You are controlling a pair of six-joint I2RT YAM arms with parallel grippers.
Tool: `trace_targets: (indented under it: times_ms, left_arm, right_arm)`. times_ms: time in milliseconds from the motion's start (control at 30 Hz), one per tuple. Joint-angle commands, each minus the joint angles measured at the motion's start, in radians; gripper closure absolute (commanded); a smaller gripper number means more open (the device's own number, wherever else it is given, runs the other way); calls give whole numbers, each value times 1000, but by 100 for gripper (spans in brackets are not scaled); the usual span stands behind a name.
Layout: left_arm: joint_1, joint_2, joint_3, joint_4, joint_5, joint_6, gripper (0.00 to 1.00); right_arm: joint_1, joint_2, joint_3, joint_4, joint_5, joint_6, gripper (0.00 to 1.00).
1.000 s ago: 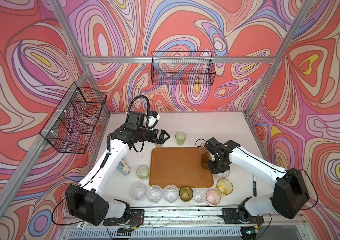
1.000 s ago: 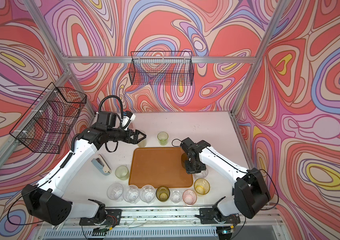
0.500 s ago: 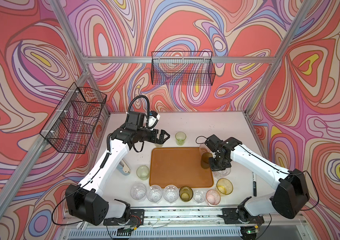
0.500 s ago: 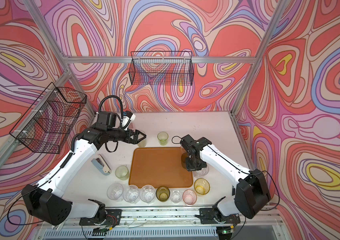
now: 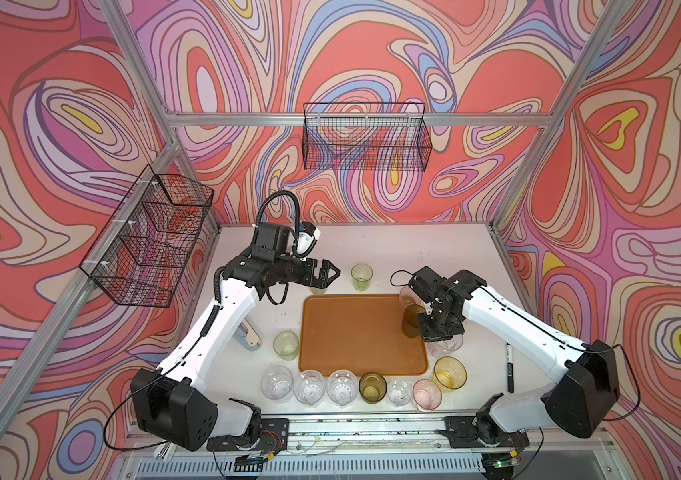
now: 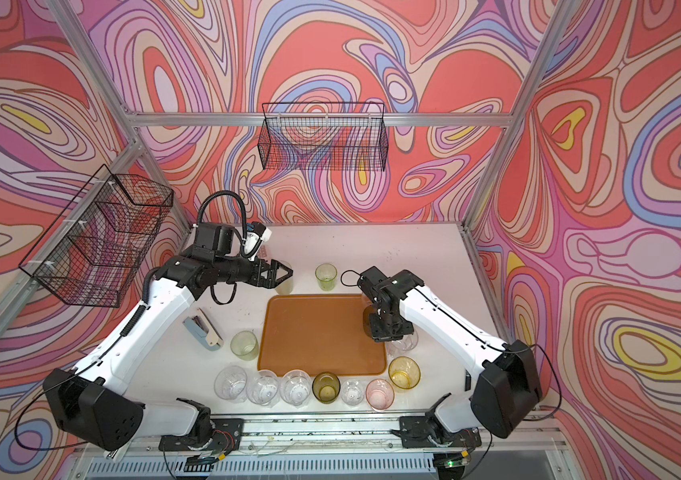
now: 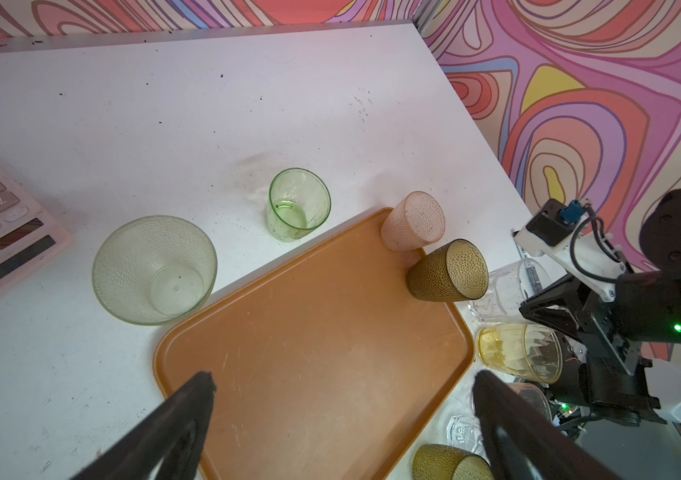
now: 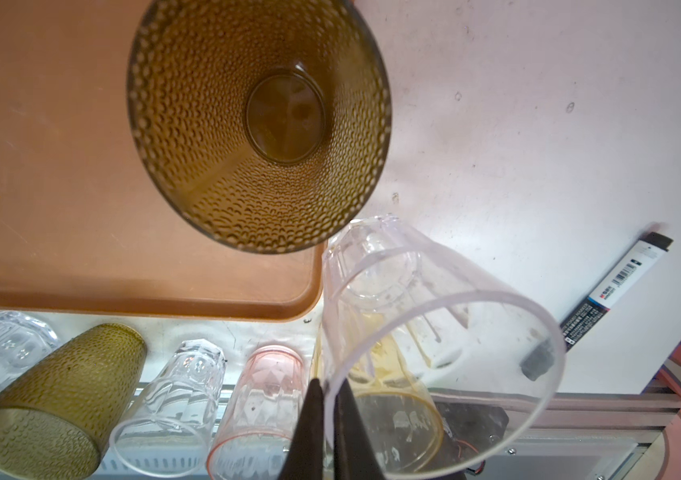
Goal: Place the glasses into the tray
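Table (image 5: 434,249): I see white surface carrying everything.
Tray (image 5: 351,332): my landmark, orange-brown, flat at the table's middle.
Left gripper (image 5: 332,272): I have it hovering beyond the tray's far left corner, fingers (image 7: 189,415) spread wide, holding nothing.
Right gripper (image 8: 329,419): at the tray's right edge, fingers pinched on the clear glass's rim.
Clear glass (image 8: 434,332): just off the tray's right edge.
Brown glass (image 5: 413,319): standing inside the tray's right edge.
Pink frosted glass (image 7: 413,220): at the tray's far right corner.
Glasses (image 5: 341,386): I count a row along the tray's near edge.
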Motion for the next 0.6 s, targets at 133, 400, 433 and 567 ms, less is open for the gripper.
trace_targets:
  times_ms: [133, 400, 433, 567]
  left_arm:
    - [-5, -7, 26, -22, 7, 12, 0]
    - [-4, -6, 26, -20, 11, 10, 0]
    - [-5, -6, 26, -19, 13, 10, 0]
    - [-4, -6, 26, -19, 9, 10, 0]
  right_arm:
    - [59, -22, 39, -24, 2, 62, 100]
    - [125, 6, 45, 3, -1, 101, 100]
    - [135, 11, 47, 7, -5, 105, 100]
    - [156, 31, 56, 14, -9, 113, 100]
